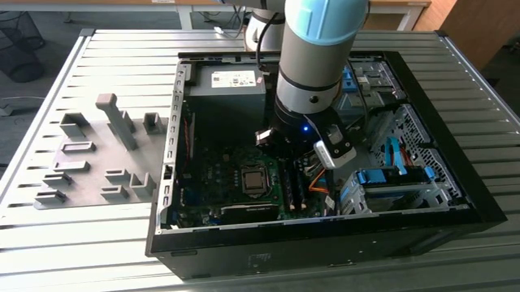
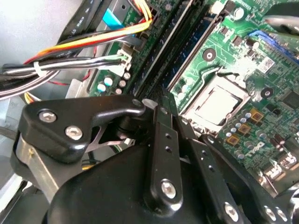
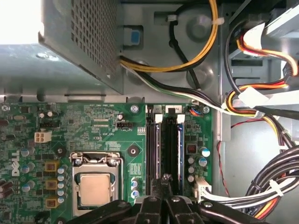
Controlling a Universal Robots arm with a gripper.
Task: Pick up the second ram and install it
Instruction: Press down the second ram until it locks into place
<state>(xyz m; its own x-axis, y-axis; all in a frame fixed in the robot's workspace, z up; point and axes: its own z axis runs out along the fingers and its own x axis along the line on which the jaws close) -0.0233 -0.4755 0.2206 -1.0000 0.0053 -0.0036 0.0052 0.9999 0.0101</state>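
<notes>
Black gripper linkages are crowding the first wrist view, fingers drawn together over the memory slots beside the CPU socket; whether they are pinching the second ram, I cannot tell. Such a board is likely light, stiff, fragile: best held by its long edges.

motherboard green | CPU socket silver | cables yellow, black, orange, white | gripper black | case black | holder blocks grey

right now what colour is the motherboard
Green, with a silver processor socket; the motherboard shows best in the first wrist view.
</notes>
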